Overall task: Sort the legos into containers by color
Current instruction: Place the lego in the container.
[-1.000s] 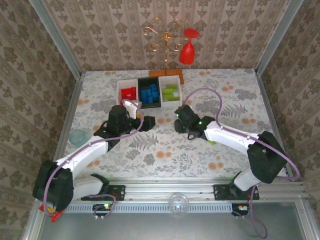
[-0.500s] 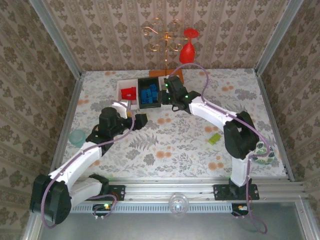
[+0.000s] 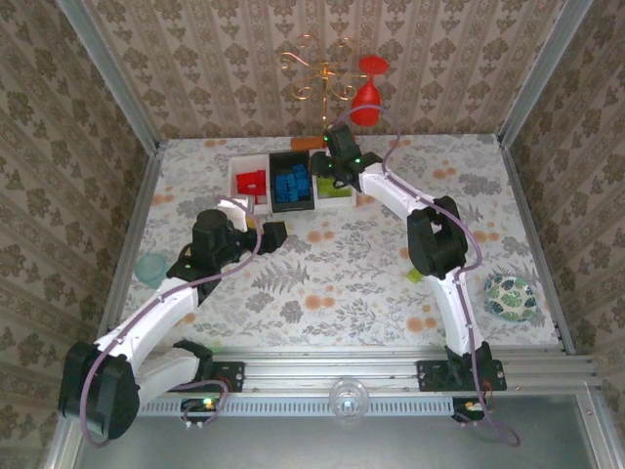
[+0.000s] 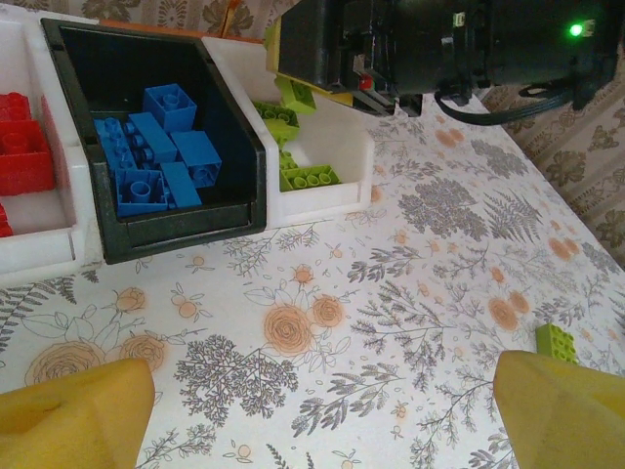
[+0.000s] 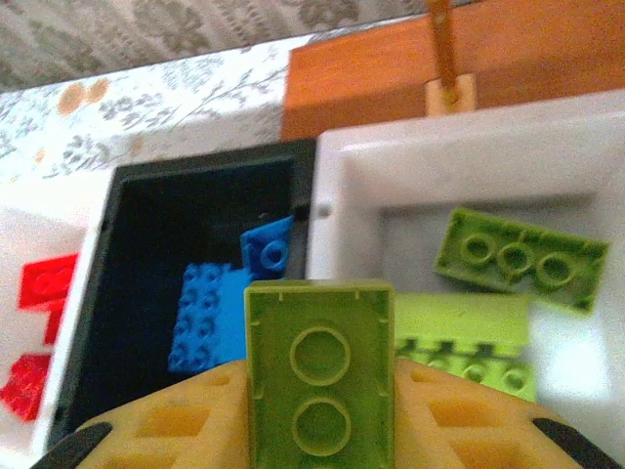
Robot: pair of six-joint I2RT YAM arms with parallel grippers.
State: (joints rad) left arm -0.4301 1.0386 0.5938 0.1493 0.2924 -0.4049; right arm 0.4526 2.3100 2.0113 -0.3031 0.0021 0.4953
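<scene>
Left fingers (image 4: pixel 68 420) — yellow foam pads, spread wide, empty — over the floral surface (image 4: pixel 410 293). A loose lime brick (image 4: pixel 557 342) lies right. Beyond, three joined square bins: left white bin (image 4: pixel 39 249) with red bricks (image 4: pixel 24 156), black bin (image 4: pixel 186 230) with blue bricks (image 4: pixel 156 161), right white bin (image 4: pixel 322 200) with lime bricks (image 4: pixel 308 178). Above it, right fingers (image 5: pixel 176 425) pinch a studded lime brick (image 5: pixel 319 376).

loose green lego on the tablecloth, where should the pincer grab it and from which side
Grip the loose green lego across two opposite side walls, coming straight down. It lies flat, studs up, on bare tablecloth, so its sides are free. The open left pincer looks better placed; the right pincer is shut on another green brick.
</scene>
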